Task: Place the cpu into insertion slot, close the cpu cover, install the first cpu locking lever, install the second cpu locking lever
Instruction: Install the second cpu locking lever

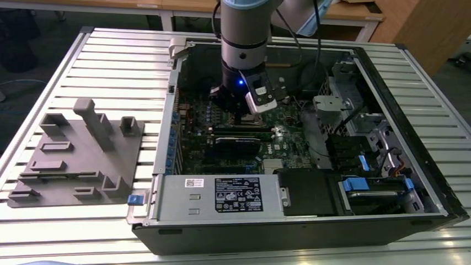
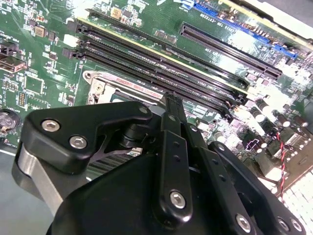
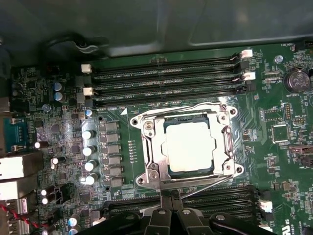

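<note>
In the first wrist view the cpu [image 3: 190, 147], a pale silver square, lies flat in the insertion slot [image 3: 233, 169]. The cpu cover [image 3: 149, 142], a silver frame, lies down around it. Thin lever rods [image 3: 208, 187] run along the socket's edges. My gripper [image 3: 169, 196] is shut with nothing visible between its black fingertips, which sit just beside the socket edge that carries one rod. In the second wrist view the gripper [image 2: 169, 98] points at a socket corner [image 2: 99, 81]. The exterior view has the gripper [image 1: 246, 115] low over the motherboard inside the open case.
Long black memory slots [image 3: 166, 81] flank the socket on two sides, and a row of capacitors [image 3: 89, 149] stands beside it. The case walls [image 1: 175, 110], power supply [image 1: 217, 196] and drive bays [image 1: 368, 182] hem the board in. A grey fixture [image 1: 81, 154] lies on the slatted table at the exterior view's left.
</note>
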